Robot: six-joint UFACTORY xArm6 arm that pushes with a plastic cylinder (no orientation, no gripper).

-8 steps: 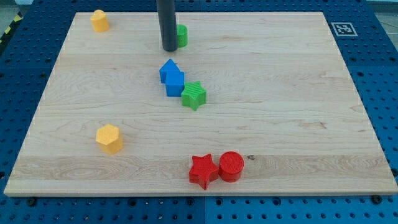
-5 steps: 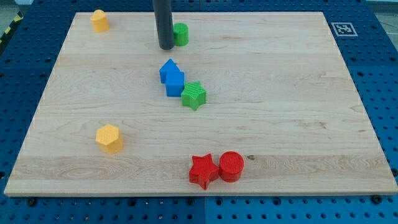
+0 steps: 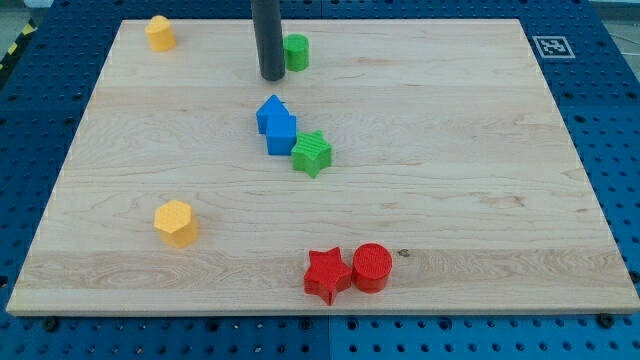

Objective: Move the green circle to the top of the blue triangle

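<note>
On the wooden board (image 3: 480, 150), a yellow block (image 3: 159, 32) sits at the view's top left corner, and a yellow hexagon (image 3: 176, 222) lies lower down. The rod comes down with my tip (image 3: 270, 77) just left of the green circle (image 3: 296, 52) (no jaws here to open or close). Below, the blue triangle (image 3: 270, 110) touches a blue cube (image 3: 282, 135), which touches a green star (image 3: 312, 153). At the bottom, a red star (image 3: 327, 274) touches a red circle (image 3: 372, 267).

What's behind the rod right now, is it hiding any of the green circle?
My tip sits just left of the green circle. The rod covers only a sliver of its left edge; board behind it is hidden.
</note>
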